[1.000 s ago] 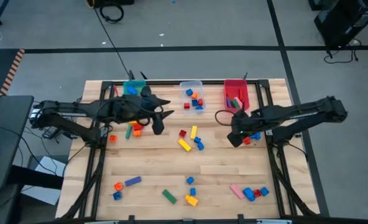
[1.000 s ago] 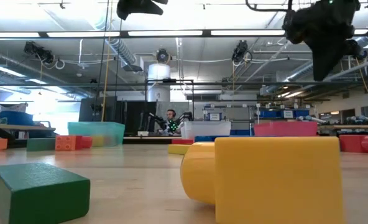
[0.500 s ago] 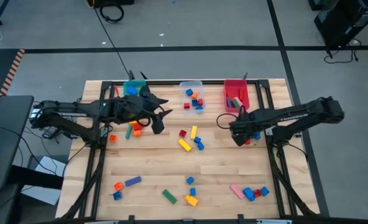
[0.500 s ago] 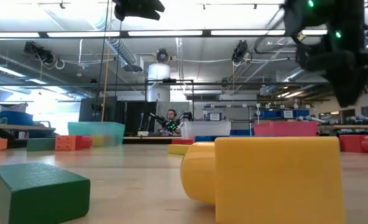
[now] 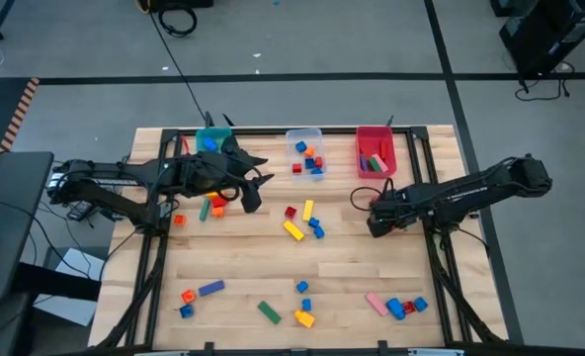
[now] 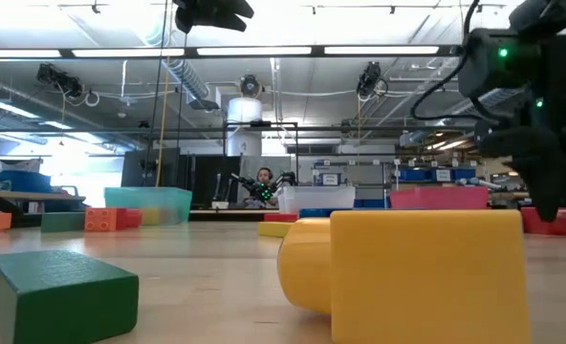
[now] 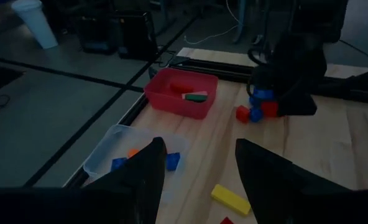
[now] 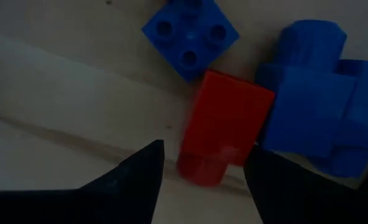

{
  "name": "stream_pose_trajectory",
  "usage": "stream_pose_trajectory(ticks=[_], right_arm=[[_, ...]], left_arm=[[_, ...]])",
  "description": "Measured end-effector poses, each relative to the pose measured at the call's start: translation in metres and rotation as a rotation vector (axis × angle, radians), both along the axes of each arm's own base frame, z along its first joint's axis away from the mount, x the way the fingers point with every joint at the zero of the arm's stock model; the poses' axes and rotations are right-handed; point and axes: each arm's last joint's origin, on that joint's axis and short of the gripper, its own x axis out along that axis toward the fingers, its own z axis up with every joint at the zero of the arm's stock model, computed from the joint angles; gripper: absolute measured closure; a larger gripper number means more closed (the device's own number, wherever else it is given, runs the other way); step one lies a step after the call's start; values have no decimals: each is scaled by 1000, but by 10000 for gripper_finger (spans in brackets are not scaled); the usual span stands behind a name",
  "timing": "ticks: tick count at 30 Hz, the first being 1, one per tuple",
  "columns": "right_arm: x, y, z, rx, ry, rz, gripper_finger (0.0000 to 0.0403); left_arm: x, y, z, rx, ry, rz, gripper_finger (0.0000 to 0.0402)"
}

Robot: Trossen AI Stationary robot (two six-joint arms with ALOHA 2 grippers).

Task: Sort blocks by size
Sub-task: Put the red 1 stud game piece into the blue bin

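Note:
My right gripper (image 8: pixel 202 186) points down, open, low over a cluster of blocks near the table's right side. Its two fingers stand on either side of a small red block (image 8: pixel 224 134) without touching it. A blue square block (image 8: pixel 189 34) and a larger blue block (image 8: pixel 314 106) lie on the table against the red one. From above, that gripper (image 5: pixel 375 225) covers most of the cluster. My left gripper (image 7: pixel 199 180) hangs open and holds nothing, high over the table's far left part (image 5: pixel 253 193). More blocks lie scattered on the table, among them a yellow bar (image 5: pixel 292 229).
Along the far edge stand a teal bin (image 5: pixel 211 138), a clear bin (image 5: pixel 305 148) and a red bin (image 5: pixel 376 150), each holding blocks. Loose blocks lie near the front edge, including a yellow one (image 6: pixel 426 277) and a green one (image 6: pixel 58 291). Black frame rails (image 5: pixel 441 267) run along the table's sides.
My right gripper has come down toward the table onto the red and blue block cluster, rolling about its own axis, and its fingers have opened. The blocks lie where they were.

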Motion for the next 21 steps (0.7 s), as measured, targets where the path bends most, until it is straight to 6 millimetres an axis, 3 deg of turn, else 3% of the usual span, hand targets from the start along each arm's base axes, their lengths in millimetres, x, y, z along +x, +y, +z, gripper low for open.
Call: stream_pose_trajectory(ticks=[14, 21], right_arm=[[8, -8, -16, -120, 35, -8, 184], [8, -9, -16, -94, 30, 10, 256]], left_arm=[[0, 0, 0, -40, -19, 16, 198], [0, 0, 0, -36, -17, 15, 198]])
